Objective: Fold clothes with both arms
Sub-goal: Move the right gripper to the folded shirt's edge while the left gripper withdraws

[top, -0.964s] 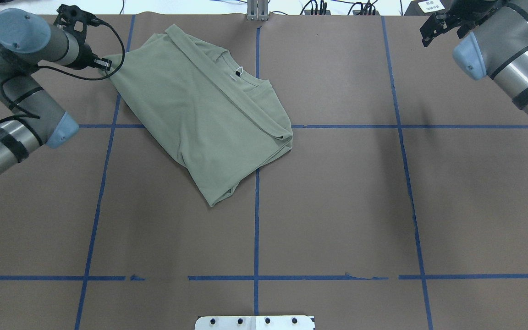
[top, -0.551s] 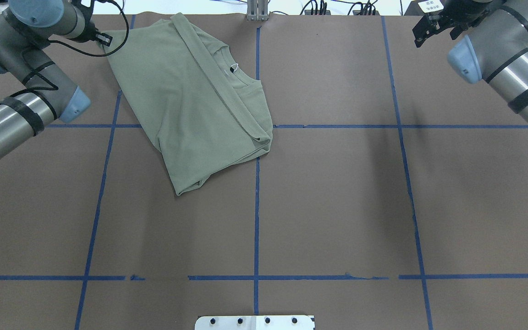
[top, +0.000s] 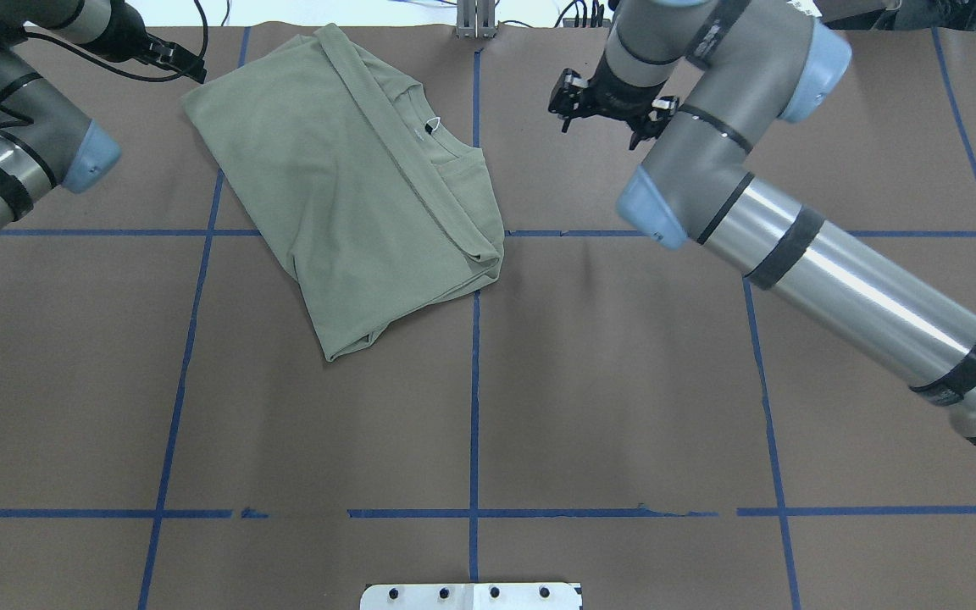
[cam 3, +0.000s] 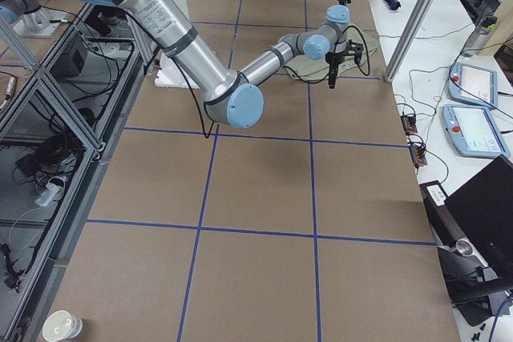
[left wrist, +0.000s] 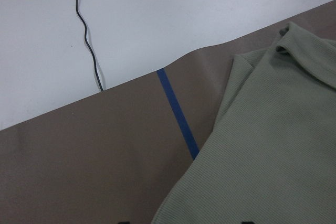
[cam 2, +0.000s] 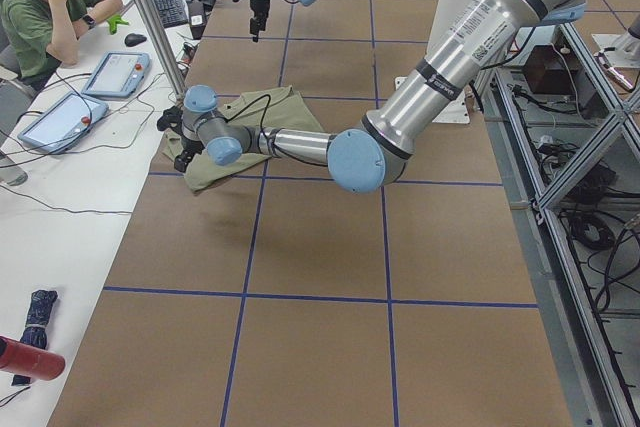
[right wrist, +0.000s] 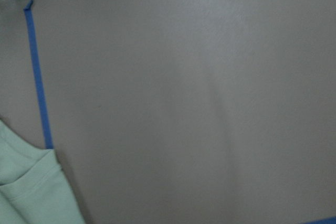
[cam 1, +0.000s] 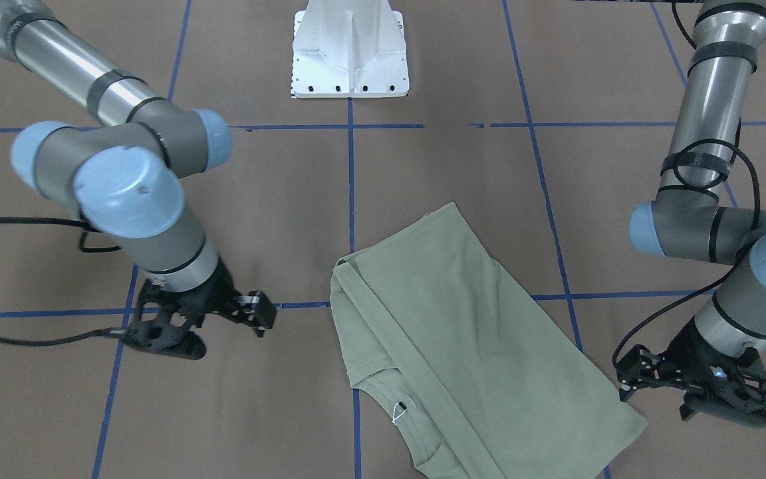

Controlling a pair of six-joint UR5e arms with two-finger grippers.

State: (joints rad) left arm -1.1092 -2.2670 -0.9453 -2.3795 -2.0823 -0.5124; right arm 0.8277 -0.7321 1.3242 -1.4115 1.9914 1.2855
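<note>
The pale sage-green shirt lies folded and slanted on the brown table, back left of centre, its neckline and white tag string facing the middle. It also shows in the front view. My left gripper hovers just beyond the shirt's far left corner with nothing in it. The left wrist view shows that shirt edge lying flat. My right gripper is open and empty over bare table to the right of the neckline. The right wrist view catches only the shirt's edge.
Blue tape lines divide the brown table cover. The white pedestal base sits at the near edge. Cables and a metal post line the back edge. An operator sits at the white desk beyond it.
My left gripper let go of the shirt's far corner, which dropped flat, and drew back. My right arm swung in from the far right corner to beside the neckline.
</note>
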